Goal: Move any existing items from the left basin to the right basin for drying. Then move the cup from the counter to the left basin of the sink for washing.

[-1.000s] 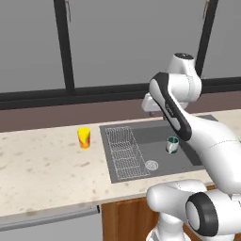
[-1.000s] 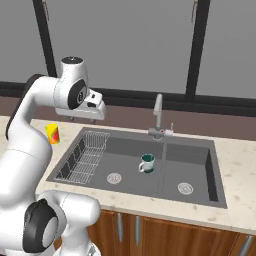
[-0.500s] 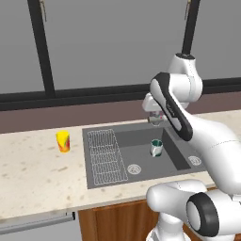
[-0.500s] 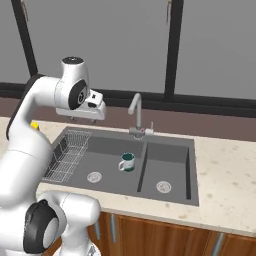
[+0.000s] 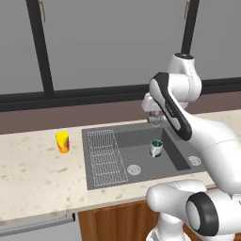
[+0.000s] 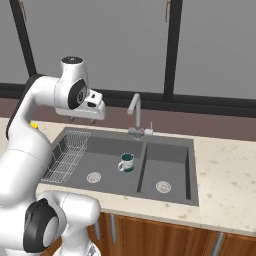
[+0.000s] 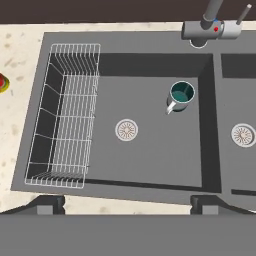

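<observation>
The small yellow cup (image 5: 62, 142) stands on the beige counter (image 5: 37, 179), left of the sink (image 5: 92, 134); in the hand view the cup (image 7: 2, 82) peeks in at the left edge. A green mug (image 7: 181, 96) stands upright in the left basin (image 7: 150, 155), near the wall that divides it from the right basin (image 7: 237, 165). The mug (image 5: 156, 148) is right of the round strainer (image 5: 133, 169). My gripper (image 7: 127, 206) hangs high over the sink, open, with nothing between its fingertips (image 7: 47, 205). From the right, the gripper (image 6: 82, 119) is above the basin's back left.
A white wire rack (image 7: 65, 130) fills the left part of the left basin. The curved silver faucet (image 6: 134, 107) rises behind the divider. The right basin holds only its strainer (image 6: 162, 186). Dark windows close off the back of the counter.
The base drove to the right, so the whole scene slid left in both base views, then settled. The arm kept its pose and the gripper stayed open. Mug and cup did not move.
</observation>
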Controlling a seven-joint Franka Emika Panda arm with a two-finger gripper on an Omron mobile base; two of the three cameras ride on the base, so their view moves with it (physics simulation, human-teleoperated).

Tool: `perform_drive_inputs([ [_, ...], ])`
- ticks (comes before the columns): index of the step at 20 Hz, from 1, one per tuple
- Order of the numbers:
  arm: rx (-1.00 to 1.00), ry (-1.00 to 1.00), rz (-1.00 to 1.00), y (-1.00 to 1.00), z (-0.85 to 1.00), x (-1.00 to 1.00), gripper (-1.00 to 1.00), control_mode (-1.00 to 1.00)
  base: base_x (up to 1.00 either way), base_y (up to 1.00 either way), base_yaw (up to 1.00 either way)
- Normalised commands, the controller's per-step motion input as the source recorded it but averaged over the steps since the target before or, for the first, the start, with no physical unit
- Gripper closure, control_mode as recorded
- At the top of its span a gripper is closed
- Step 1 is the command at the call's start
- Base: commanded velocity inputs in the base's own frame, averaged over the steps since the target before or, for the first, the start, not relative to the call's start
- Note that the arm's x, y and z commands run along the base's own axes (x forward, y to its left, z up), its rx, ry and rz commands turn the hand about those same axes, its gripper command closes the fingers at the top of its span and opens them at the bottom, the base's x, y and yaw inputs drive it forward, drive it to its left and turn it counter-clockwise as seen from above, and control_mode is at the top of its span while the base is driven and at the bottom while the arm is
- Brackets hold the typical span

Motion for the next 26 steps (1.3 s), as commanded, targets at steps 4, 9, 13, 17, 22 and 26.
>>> perform_drive_inputs([
  [4, 0.0, 0.0, 0.0, 0.0, 0.0, 0.0, -1.0, 1.0, 0.0, 0.0, 0.0],
  [9, 0.0, 0.0, 0.0, 0.0, 0.0, 0.0, -1.0, 1.0, -0.01, 0.0, 0.0],
  [13, 0.0, 0.0, -0.03, 0.0, -0.08, -0.08, -1.0, -1.0, 0.0, 0.0, 0.0],
  [17, 0.0, -0.01, -0.12, 0.0, -0.15, -0.19, -1.0, -1.0, 0.0, 0.0, 0.0],
  [22, 0.0, 0.0, -0.15, 0.0, -0.11, -0.14, -1.0, -1.0, 0.0, 0.0, 0.0],
  [26, 0.0, 0.0, -0.17, 0.0, -0.18, -0.08, -1.0, -1.0, 0.0, 0.0, 0.0],
])
